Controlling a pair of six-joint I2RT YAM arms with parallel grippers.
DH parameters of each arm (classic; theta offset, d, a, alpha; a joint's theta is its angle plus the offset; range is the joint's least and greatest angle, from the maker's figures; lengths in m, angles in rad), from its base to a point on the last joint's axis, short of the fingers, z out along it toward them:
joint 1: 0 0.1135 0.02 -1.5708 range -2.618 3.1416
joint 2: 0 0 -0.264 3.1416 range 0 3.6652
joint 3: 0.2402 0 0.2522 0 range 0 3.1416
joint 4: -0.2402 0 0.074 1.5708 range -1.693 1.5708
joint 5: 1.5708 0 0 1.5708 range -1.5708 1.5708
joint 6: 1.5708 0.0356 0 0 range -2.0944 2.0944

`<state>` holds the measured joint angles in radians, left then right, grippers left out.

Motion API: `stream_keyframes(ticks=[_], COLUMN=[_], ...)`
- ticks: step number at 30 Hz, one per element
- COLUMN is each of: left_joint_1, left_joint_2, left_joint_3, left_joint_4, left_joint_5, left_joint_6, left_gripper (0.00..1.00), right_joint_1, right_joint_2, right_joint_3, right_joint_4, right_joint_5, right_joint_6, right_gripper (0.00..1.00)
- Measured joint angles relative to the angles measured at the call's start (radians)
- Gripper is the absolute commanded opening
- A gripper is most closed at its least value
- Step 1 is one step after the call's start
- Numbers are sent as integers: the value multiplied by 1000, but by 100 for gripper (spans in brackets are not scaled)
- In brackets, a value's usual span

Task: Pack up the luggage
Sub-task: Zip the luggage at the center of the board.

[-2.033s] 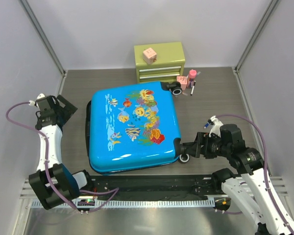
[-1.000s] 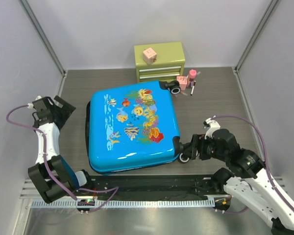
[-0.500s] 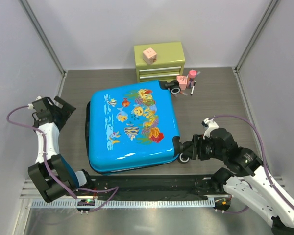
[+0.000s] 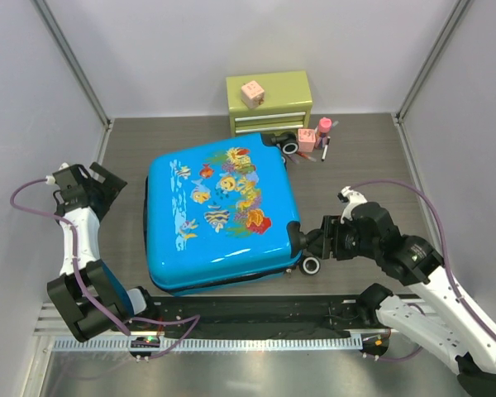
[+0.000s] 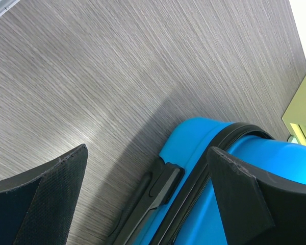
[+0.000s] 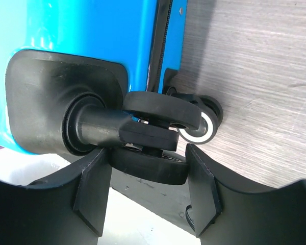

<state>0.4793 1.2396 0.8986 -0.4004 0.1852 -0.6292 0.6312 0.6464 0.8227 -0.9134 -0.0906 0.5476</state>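
1. The luggage (image 4: 219, 215) lies tilted, wheel end raised, at the centre of the counter (image 4: 364, 165), printed shell up and shut.
2. The right hand (image 4: 310, 241) is clamped on a caster wheel (image 6: 153, 173) at the case's 4 o'clock corner.
3. The left hand (image 4: 112, 186) hangs fully spread and empty at the case's 9 o'clock side, apart from it.
4. Judgement: the step in hand is positioning the shut case by its wheel, and packing has not begun. The next move calls for a firm hold, since the caster may swivel.
5. A green drawer chest (image 4: 269, 103) stands at 12 o'clock.
6. Only the right wrist view shows both fingers pressed to the wheel. The left wrist view shows the side handle (image 5: 153, 196) and the closed zip (image 5: 194, 199).
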Motion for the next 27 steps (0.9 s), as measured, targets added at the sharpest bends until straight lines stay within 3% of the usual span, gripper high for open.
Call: stream_keyframes(ticks=[20, 27], left_joint_1=[26, 35], left_joint_2=[3, 3], left_joint_3=[-6, -6], left_joint_4=[0, 0], left_joint_5=[3, 3], left_joint_6=[-3, -18], left_gripper=[100, 100], right_joint_1=[42, 80], right_joint_2=[163, 204], right_joint_3=[158, 194], right_joint_4=[18, 102], right_joint_5=[62, 80], right_joint_6=[-23, -11], right_gripper=[4, 4])
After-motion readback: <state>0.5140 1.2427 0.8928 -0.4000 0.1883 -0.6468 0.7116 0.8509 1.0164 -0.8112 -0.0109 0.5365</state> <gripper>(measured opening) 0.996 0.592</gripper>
